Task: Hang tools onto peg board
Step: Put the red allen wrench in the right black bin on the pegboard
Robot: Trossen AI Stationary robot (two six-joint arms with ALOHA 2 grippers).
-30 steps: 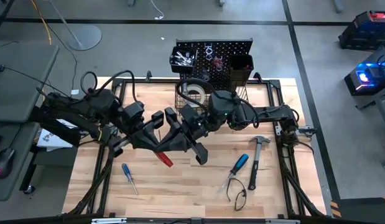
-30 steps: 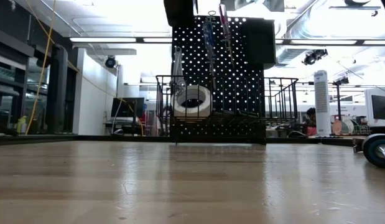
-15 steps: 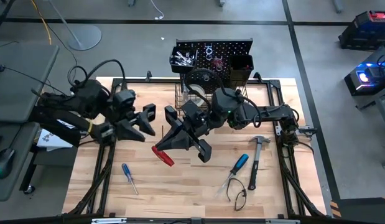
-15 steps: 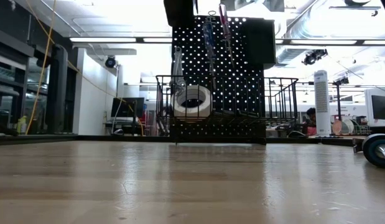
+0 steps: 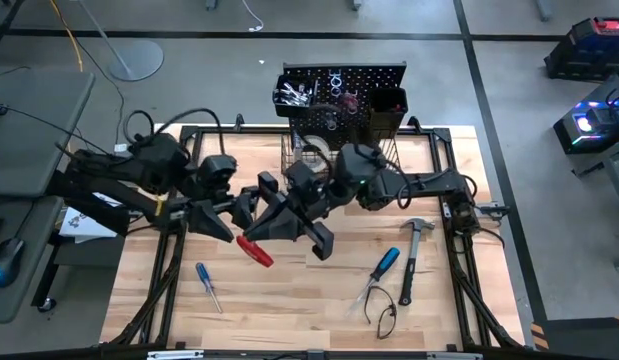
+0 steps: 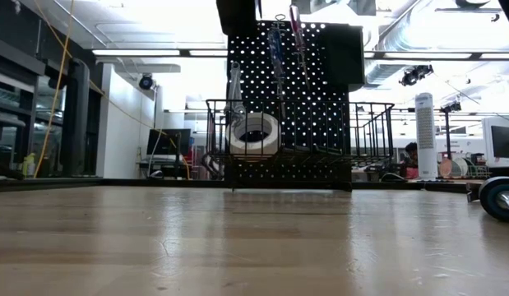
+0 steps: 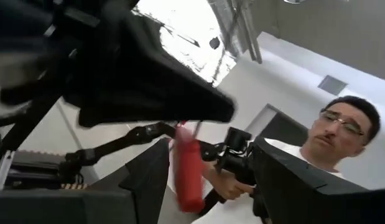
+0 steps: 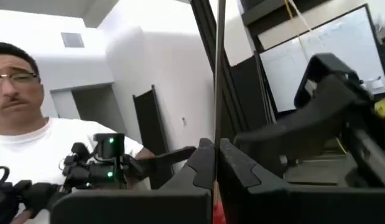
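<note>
**A:** Red plastic handle, thin steel shaft. That is the red screwdriver [image 5: 255, 250]. It is held up over the middle of the bench [image 5: 289, 310], in front of the peg board [image 5: 344, 85] and well apart from it.

**B:** Who has it?

**A:** The right gripper [image 5: 279, 228]. In its wrist view its jaws are pinched shut on the bare shaft, which runs straight out between them. The left gripper [image 5: 247, 208] is just beside it. Its jaws stand apart, with the handle between them in the left wrist view. I cannot tell whether either one touches the plastic.

**B:** Note on handling?

**A:** My judgement is that it is light and stiff and will not bend. The weight sits in the handle, so a pinch on the smooth round shaft lets it swing or twist, and polished steel can slide. The handle is thicker and looks less slick, which makes it the better place to hold. Gripping near the collar would leave the tip free to aim at the board.

**B:** Risk?

**A:** If one grip lets go before the other is firm, it drops onto the wood. It would not break, but it would roll.

**B:** Rest of the bench?

**A:** A blue screwdriver [image 5: 208, 286] and a hammer [image 5: 411, 255] lie flat and are not yet hung. A tape roll [image 6: 253, 134] sits in the wire basket [image 6: 369, 131].
</note>
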